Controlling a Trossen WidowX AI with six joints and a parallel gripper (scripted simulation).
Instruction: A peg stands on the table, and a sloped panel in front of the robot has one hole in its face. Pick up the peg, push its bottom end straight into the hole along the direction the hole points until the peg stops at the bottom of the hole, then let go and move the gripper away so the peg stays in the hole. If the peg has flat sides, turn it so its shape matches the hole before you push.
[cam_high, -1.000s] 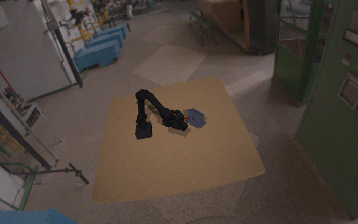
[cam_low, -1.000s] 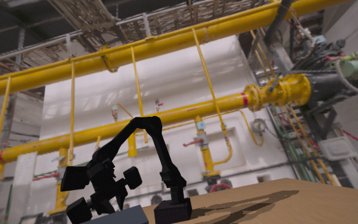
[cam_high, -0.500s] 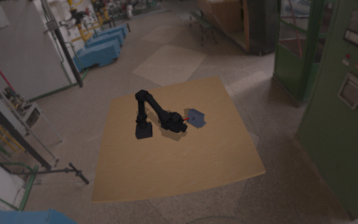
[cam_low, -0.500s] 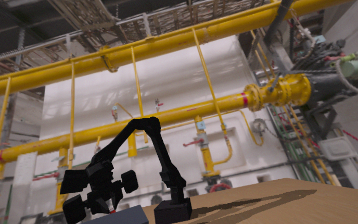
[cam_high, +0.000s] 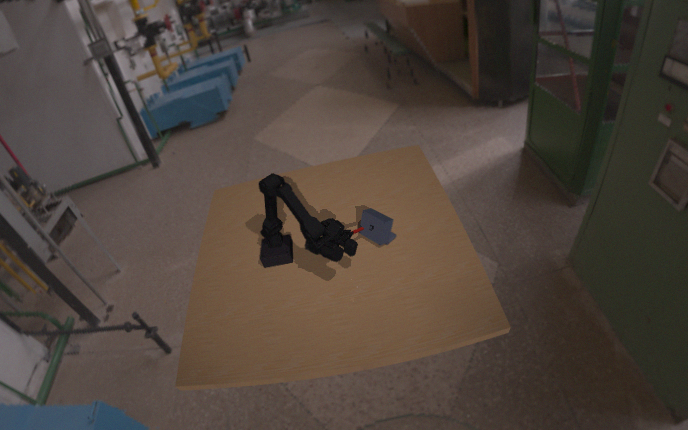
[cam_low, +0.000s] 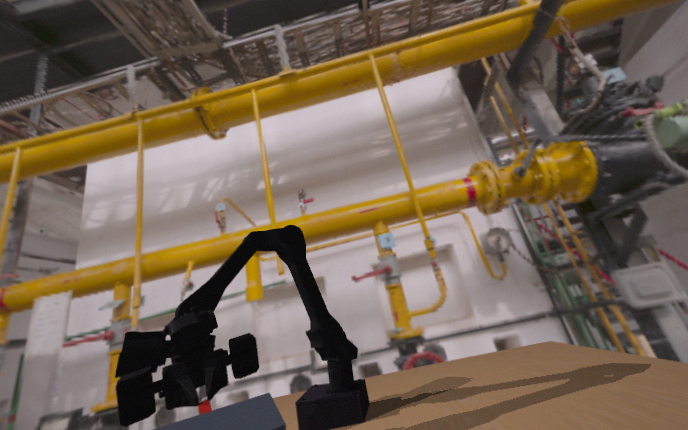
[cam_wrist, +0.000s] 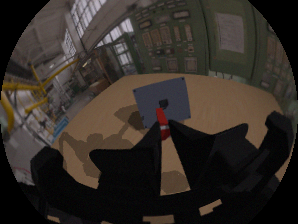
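End effector (cam_high: 351, 234) pinching red peg (cam_high: 358, 230), tip seemingly just short of hole (cam_high: 371, 227) in panel (cam_high: 377, 226).

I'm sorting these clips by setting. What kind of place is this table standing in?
Most likely an industrial plant or utility hall: large yellow pipes with valves run overhead, green control cabinets line one side, and the floor is worn concrete.

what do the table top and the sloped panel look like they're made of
Table top: looks like light wood or wood laminate, showing fine straight grain and a matte tan face. Sloped panel: uniform blue-grey with no grain or shine, perhaps painted metal or plastic; the look leaves it open.
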